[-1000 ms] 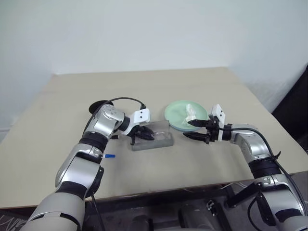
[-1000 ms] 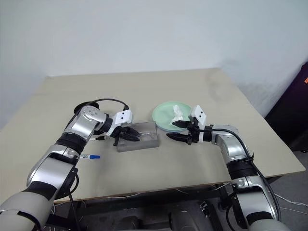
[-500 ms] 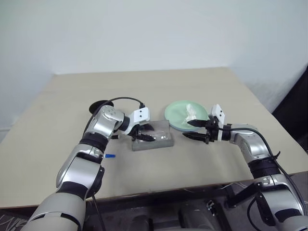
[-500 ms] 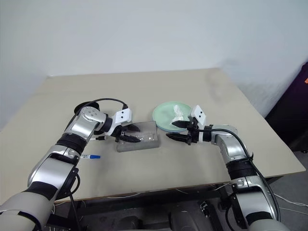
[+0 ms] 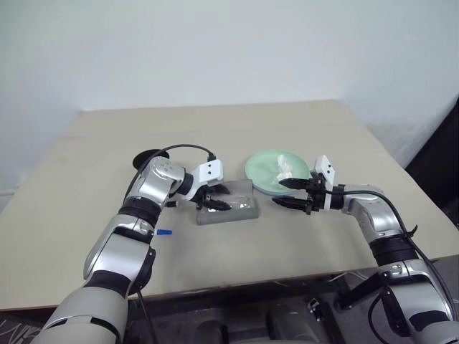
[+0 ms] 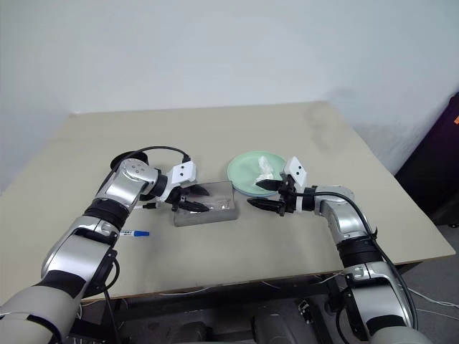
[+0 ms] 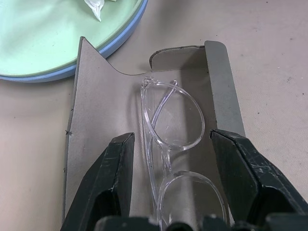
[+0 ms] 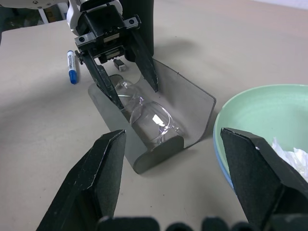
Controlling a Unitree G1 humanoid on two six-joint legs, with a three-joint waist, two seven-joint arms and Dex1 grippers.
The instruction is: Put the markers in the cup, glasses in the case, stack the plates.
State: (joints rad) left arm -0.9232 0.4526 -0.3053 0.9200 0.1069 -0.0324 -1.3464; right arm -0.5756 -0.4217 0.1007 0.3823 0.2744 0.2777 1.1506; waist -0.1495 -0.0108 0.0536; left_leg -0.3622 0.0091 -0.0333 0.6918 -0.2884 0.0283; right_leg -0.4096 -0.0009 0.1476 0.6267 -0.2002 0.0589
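So the clear glasses are lying inside the open gray case on the table, with the left gripper right over them, jaws spread to either side of the frame and not gripping it. Right gripper hangs just beside the case with jaws wide open and empty, next to the mint green plate stacked on the blue one with a crumpled tissue in it. A blue-capped marker lies on the table past the case

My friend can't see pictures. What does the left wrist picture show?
Clear glasses lie inside an open gray case, between the open jaws of the left gripper. A green plate stacked on a blue one sits beside the case.
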